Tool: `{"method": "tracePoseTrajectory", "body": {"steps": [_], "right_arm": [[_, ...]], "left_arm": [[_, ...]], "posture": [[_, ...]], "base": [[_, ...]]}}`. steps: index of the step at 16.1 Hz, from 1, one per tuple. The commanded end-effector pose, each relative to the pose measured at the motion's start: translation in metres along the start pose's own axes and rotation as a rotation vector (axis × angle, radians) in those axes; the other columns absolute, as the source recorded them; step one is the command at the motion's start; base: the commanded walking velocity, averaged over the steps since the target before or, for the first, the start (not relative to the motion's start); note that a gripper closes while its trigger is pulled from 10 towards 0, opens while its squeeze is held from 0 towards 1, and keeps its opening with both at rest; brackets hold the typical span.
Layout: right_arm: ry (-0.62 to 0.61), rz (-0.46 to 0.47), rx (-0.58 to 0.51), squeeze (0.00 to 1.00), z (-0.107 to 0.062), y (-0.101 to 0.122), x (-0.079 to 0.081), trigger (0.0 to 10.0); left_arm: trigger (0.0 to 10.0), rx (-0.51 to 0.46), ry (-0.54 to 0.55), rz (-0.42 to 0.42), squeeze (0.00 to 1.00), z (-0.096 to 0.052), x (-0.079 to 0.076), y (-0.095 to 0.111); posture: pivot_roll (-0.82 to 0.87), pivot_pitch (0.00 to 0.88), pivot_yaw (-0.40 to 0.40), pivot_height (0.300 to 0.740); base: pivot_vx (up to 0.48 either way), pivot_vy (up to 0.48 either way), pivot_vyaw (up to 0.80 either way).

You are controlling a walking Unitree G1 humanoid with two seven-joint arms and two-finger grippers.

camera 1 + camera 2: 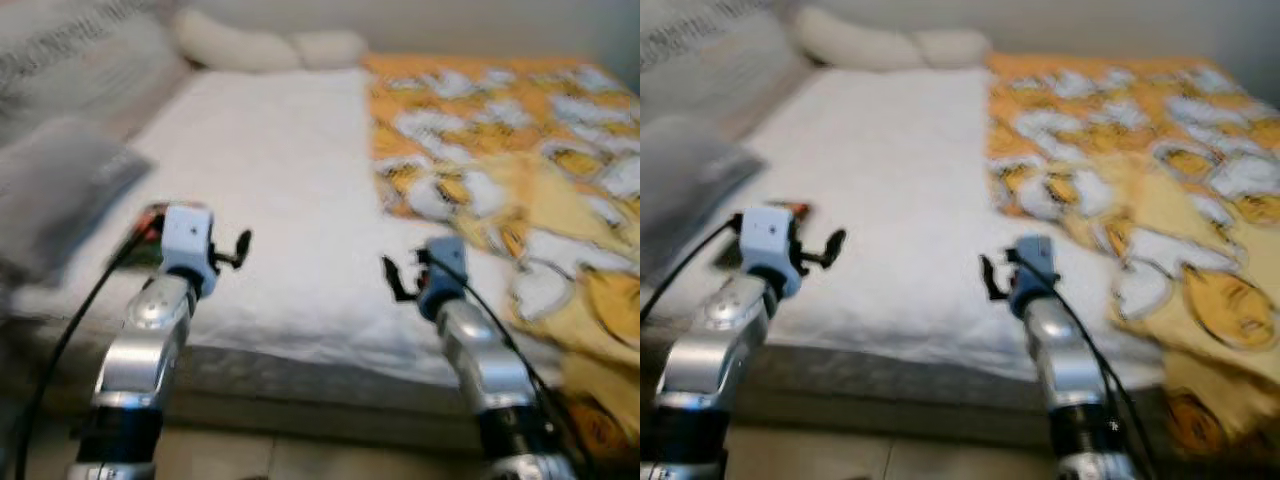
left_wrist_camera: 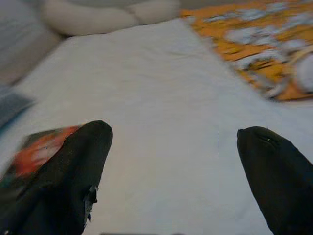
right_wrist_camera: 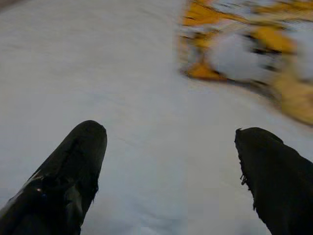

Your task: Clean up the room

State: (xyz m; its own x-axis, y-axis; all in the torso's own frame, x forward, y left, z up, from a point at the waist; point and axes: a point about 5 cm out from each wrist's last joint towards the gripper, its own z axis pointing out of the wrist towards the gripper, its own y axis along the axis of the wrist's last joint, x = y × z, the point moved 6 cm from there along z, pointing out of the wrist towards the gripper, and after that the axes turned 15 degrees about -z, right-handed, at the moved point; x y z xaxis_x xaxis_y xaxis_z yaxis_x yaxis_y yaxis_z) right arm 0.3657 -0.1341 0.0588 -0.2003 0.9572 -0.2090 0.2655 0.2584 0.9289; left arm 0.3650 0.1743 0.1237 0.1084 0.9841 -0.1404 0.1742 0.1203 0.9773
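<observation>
both my arms reach forward over the bed (image 1: 290,180); my left gripper (image 2: 171,161) and right gripper (image 3: 171,166) hover wide apart, holding nothing. an orange patterned blanket (image 1: 500,140) lies ahead of my right gripper, a reddish flat object (image 2: 41,147) just beside my left

A bed (image 1: 280,180) with a white sheet stands before the robot, seen blurred; an orange and yellow patterned blanket (image 1: 520,170) covers its right side, hanging over the near edge; two cream pillows (image 1: 265,45) lie at the head; a grey pillow (image 1: 55,190) rests at the left edge; a small red and dark flat item (image 2: 36,149) lies on the sheet near it.
</observation>
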Motion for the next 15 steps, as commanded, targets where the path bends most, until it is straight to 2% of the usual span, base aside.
{"method": "tracePoseTrajectory", "body": {"steps": [1,8,15], "right_arm": [[0.002,0.011,-0.001,1.00,0.0010,0.0024,0.0016,10.0],[-0.001,0.004,0.004,1.00,0.0019,0.0029,0.0003,10.0],[0.023,-0.058,-0.006,1.00,0.0010,0.0063,0.0062,10.0]], "left_arm": [[10.0,-0.002,-0.005,0.000,0.00,0.0004,-0.0001,0.0017],[10.0,0.000,-0.004,-0.007,0.00,0.0013,0.0001,0.0014],[10.0,0.007,-0.002,-0.002,0.00,-0.0012,0.0023,0.0004]], "posture": [[-0.03,0.000,0.026,0.740],[-0.03,0.000,0.026,0.740],[-0.02,0.000,0.020,0.740]], "base": [[0.259,0.000,-0.74],[0.258,0.000,-0.72],[0.257,0.000,0.00]]}}
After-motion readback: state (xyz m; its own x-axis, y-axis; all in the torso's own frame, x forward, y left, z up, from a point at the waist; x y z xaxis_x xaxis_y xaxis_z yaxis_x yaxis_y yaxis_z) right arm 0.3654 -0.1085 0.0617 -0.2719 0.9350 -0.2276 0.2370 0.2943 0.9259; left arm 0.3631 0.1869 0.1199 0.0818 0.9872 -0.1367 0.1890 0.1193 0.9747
